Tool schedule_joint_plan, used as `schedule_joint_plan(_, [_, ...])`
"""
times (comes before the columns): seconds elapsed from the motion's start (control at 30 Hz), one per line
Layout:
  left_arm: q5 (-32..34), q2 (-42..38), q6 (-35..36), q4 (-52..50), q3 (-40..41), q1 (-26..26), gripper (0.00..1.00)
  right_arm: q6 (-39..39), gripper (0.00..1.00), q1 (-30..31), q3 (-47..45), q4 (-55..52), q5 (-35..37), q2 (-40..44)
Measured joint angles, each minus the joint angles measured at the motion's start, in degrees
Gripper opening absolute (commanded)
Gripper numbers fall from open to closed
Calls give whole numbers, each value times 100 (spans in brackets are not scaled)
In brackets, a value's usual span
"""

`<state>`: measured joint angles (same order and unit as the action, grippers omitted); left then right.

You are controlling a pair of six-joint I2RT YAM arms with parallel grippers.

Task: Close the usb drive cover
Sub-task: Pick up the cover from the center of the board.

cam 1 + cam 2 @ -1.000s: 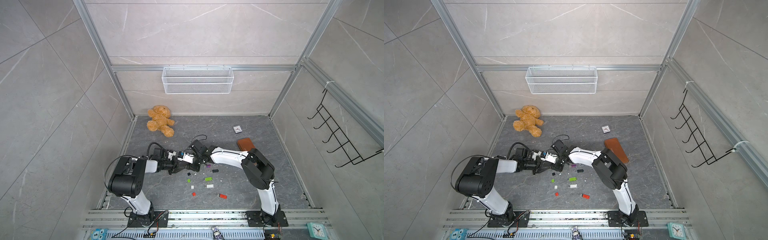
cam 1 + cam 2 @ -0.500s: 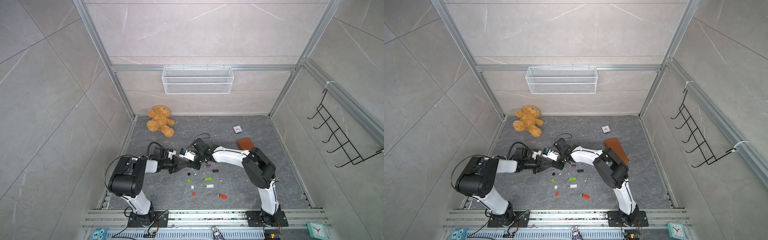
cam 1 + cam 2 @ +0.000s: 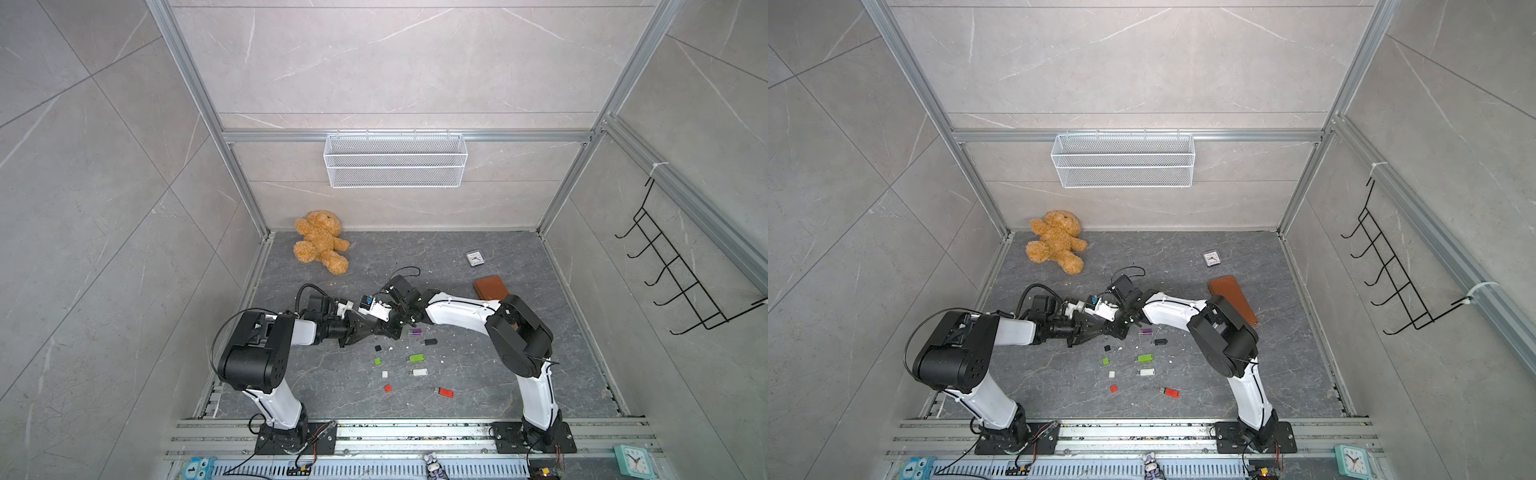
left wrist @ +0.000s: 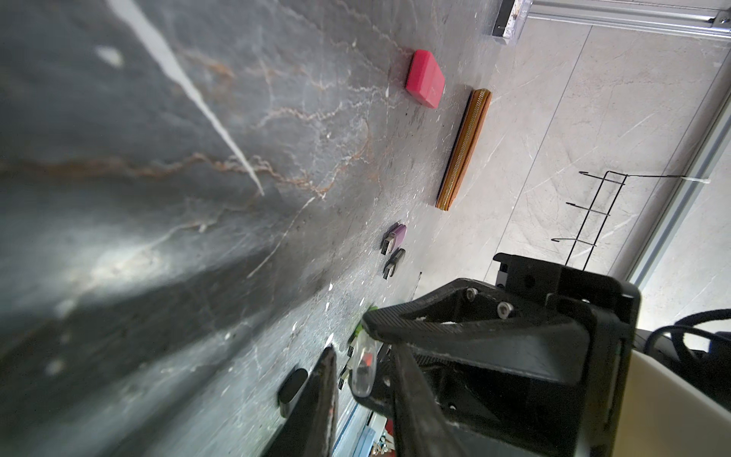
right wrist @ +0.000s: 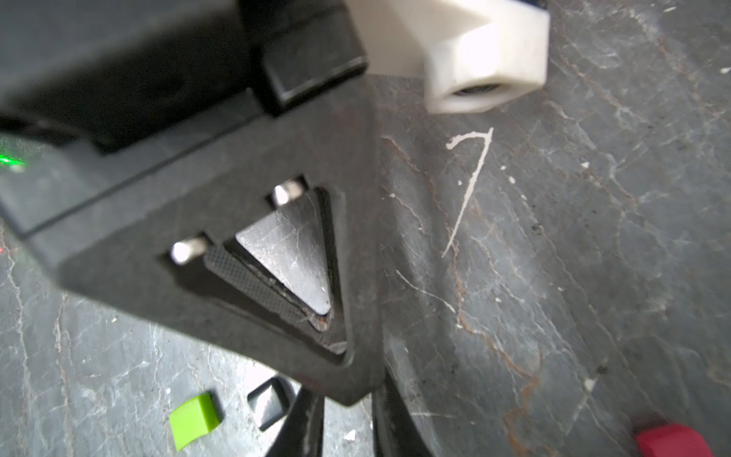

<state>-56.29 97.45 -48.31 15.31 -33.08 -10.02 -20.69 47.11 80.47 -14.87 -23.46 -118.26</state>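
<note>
My two grippers meet tip to tip low over the dark floor in both top views, left gripper (image 3: 376, 328) (image 3: 1106, 328) and right gripper (image 3: 392, 326) (image 3: 1121, 326). In the left wrist view a small clear rounded piece (image 4: 362, 374), seemingly the usb drive cover, sits at the right gripper's tip. The left gripper (image 4: 362, 352) stands open around it, and a gap shows beside one finger (image 4: 324, 395). The left gripper's body hides the right gripper's (image 5: 347, 419) tips in the right wrist view. Purple (image 3: 415, 331), black (image 3: 429, 342), green (image 3: 416, 357), white (image 3: 419, 372) and red (image 3: 445, 392) usb drives lie nearby.
Loose caps lie just in front of the grippers: black (image 3: 377, 348), green (image 3: 377, 361), white (image 3: 385, 374), red (image 3: 387, 388). A brown wallet (image 3: 490, 286) lies behind the right arm, with a small clock (image 3: 473, 257) beyond it. A teddy bear (image 3: 320, 247) sits at the back left.
The left gripper's jaws have drawn a little closer together. Both arms have hardly moved.
</note>
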Motion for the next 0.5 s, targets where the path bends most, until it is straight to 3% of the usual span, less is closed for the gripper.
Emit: schedule_joint_plan(0.5, [-101, 138, -116, 15, -87, -2, 9, 28, 23, -26, 7, -44, -42, 0])
